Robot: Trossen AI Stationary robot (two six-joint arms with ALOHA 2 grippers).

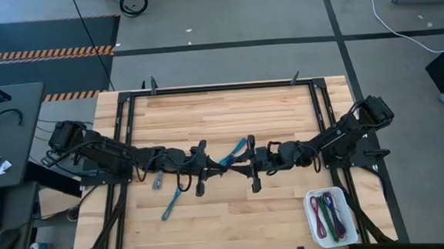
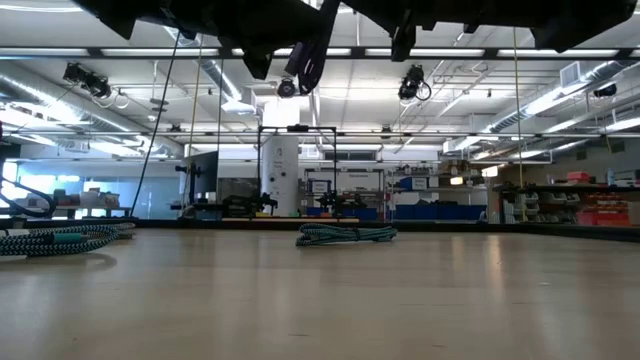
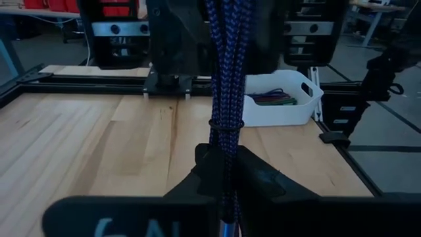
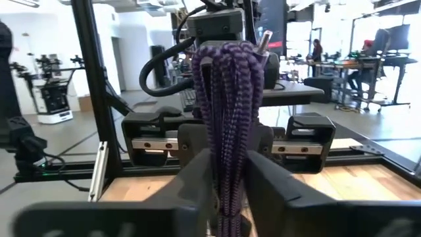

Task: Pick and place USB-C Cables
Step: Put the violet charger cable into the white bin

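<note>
The table [image 1: 221, 113] has a pale wooden plank top bordered by a black metal frame [image 1: 220, 87]. On it lie 2 teal-blue cables, one [image 1: 172, 204] in the front left part and another [image 1: 157, 179] behind it and further right, near the middle of the table. A white bin [image 1: 315, 225] sits at the front right corner, with a mix of purple, green and dark red cables [image 1: 329, 215] lying lengthwise inside it.
</note>
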